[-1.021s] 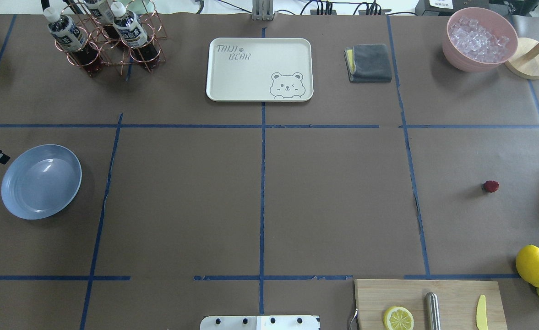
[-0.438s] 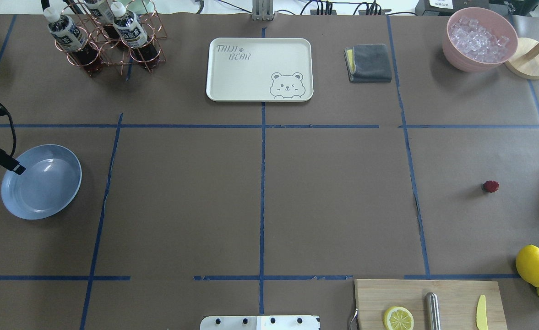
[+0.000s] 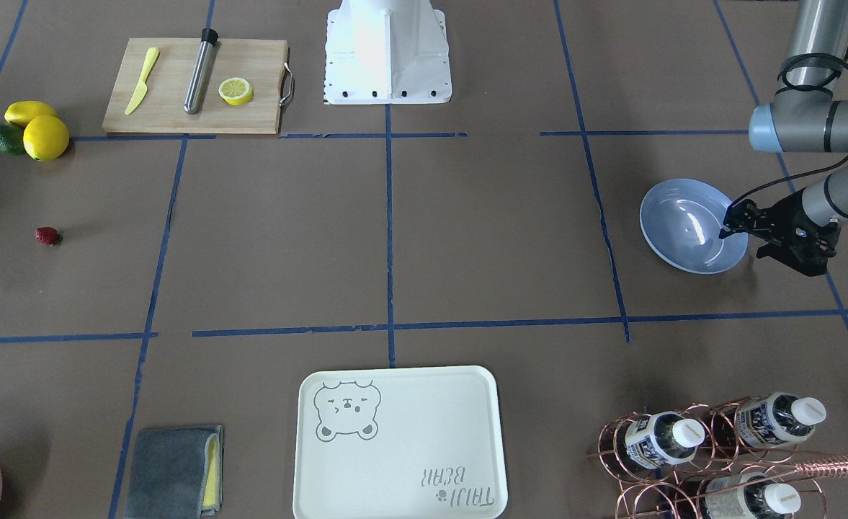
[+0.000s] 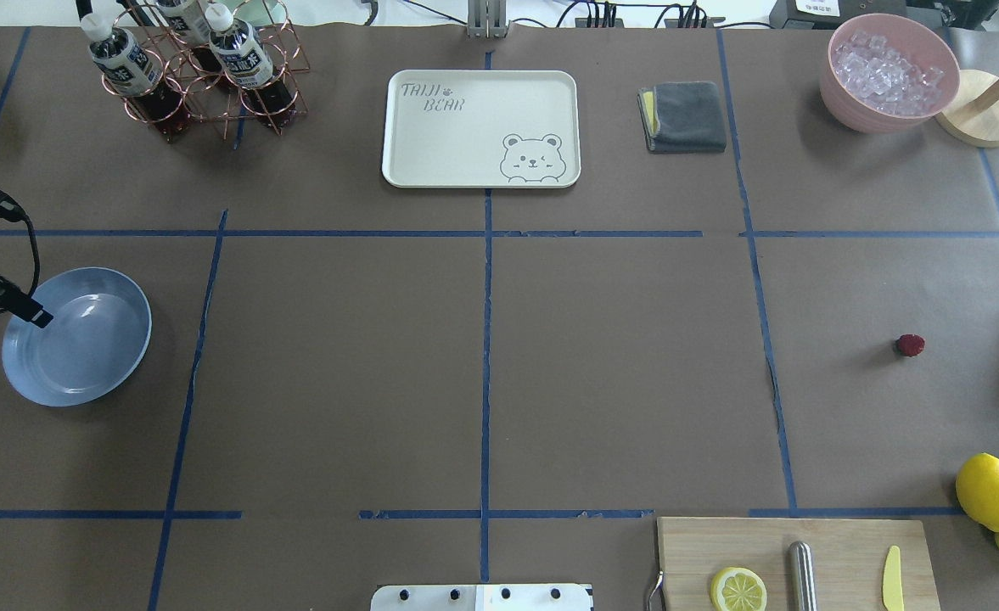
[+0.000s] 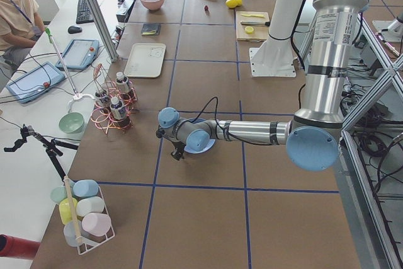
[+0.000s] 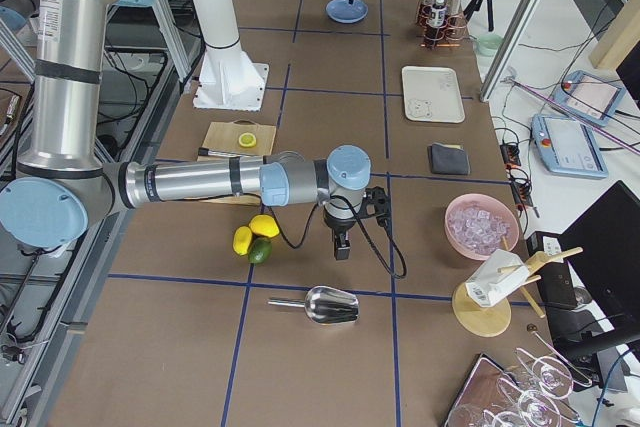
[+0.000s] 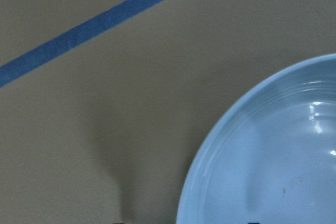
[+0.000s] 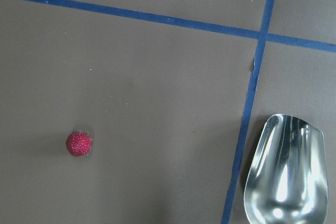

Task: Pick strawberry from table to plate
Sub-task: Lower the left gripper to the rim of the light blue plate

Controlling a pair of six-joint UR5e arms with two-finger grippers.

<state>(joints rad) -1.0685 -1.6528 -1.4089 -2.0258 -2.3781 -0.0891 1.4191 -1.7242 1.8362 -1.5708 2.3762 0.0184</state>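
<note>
The strawberry [image 4: 910, 344] [image 3: 47, 236], small and dark red, lies alone on the brown-paper table [image 4: 618, 365] at the right side. It also shows low and left in the right wrist view [image 8: 79, 144]. The light blue plate [image 4: 76, 336] [image 3: 694, 225] [image 7: 273, 156] sits at the far left and holds nothing. My left gripper [image 4: 41, 320] [image 3: 726, 227] hangs over the plate's outer rim; its tips show far apart at the bottom edge of the left wrist view, so it is open. My right gripper [image 6: 342, 250] points down at the table, seen only in the exterior right view; whether it is open I cannot tell.
A metal scoop [image 8: 286, 171] lies right of the strawberry, beyond a tape line. Lemons [image 4: 989, 490] and a cutting board [image 4: 792, 552] sit at the near right. A bear tray [image 4: 480, 127], bottle rack [image 4: 198, 72], grey cloth [image 4: 683, 116] and ice bowl [image 4: 889, 72] line the far side.
My left gripper has come in from the table's left edge and now reaches over the plate's rim. The strawberry has stayed where it was.
</note>
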